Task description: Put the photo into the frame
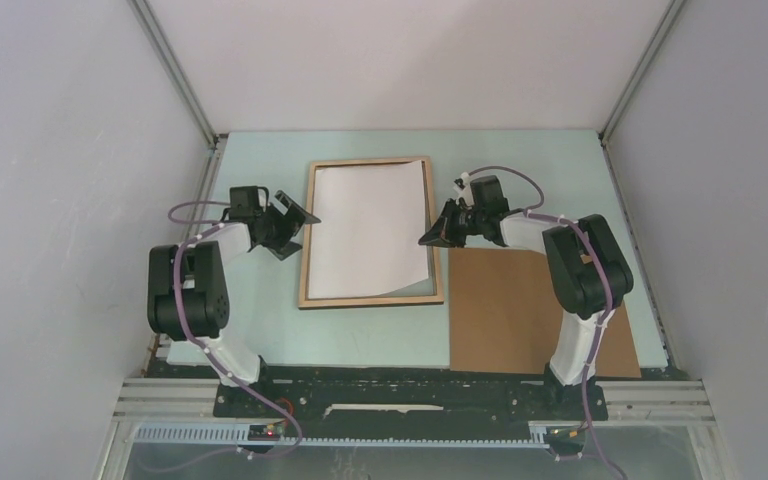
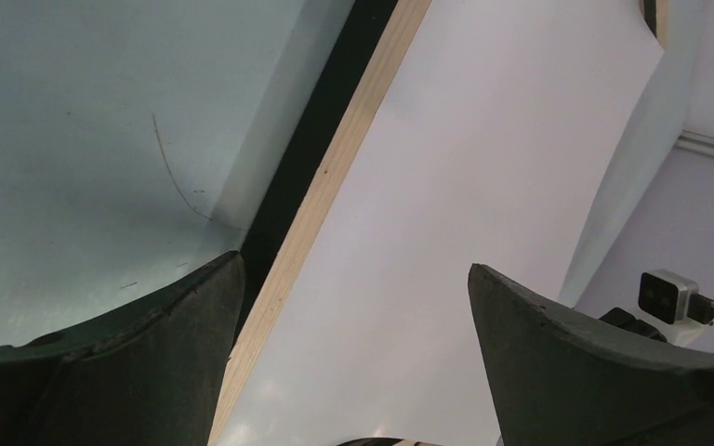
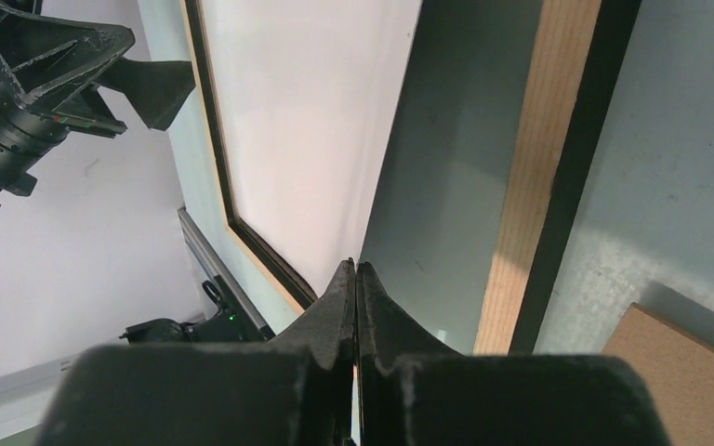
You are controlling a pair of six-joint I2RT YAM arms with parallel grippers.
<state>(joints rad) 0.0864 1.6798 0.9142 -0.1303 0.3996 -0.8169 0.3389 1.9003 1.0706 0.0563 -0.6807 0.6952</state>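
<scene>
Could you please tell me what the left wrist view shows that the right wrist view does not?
Only the left wrist view: a thin curved mark on the table left of the frame.
Only the right wrist view: the right gripper shut on the photo at its edge, and a corner of the brown board.
Both: the photo with its white side up, the frame's wooden rim, and the open left gripper.

The left arm [image 1: 188,290] and right arm [image 1: 588,262] have black joint housings, white links, purple cables [image 1: 198,205], and black wedge-shaped fingers [image 2: 567,362].
</scene>
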